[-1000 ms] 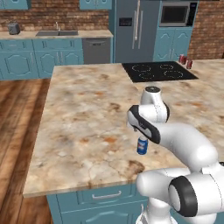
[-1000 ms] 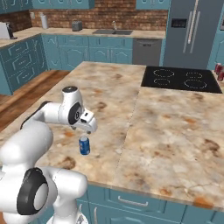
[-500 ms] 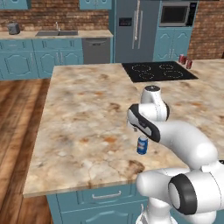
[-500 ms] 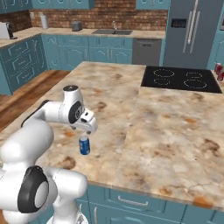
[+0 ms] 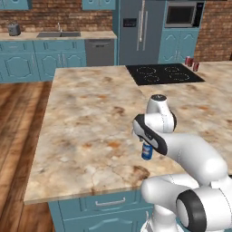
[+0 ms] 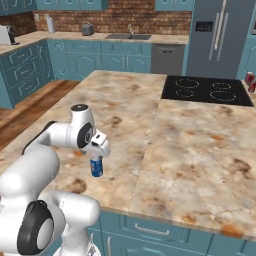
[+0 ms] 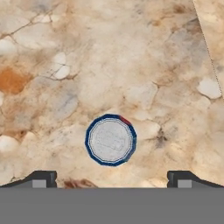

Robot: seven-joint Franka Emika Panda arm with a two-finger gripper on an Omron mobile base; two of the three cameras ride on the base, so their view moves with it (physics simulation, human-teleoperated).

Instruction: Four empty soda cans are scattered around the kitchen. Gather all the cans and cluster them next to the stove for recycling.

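On marble island surface (image 5: 86,122), near front edge: blue soda can (image 5: 146,151) upright, silver top up. End effector (image 6: 98,151) hangs directly above can, jaws spread wide, not touching it. In hand view can (image 7: 110,140) sits between 2 fingertips (image 7: 41,179). Stove (image 5: 162,74) at far end, 2 red cans (image 5: 192,63) just beside it.

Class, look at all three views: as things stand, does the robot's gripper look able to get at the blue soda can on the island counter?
Probably yes. The gripper hangs open right above the upright blue soda can, fingertips spread wider than its top. Only bare counter surrounds it, so nothing blocks a straight descent.
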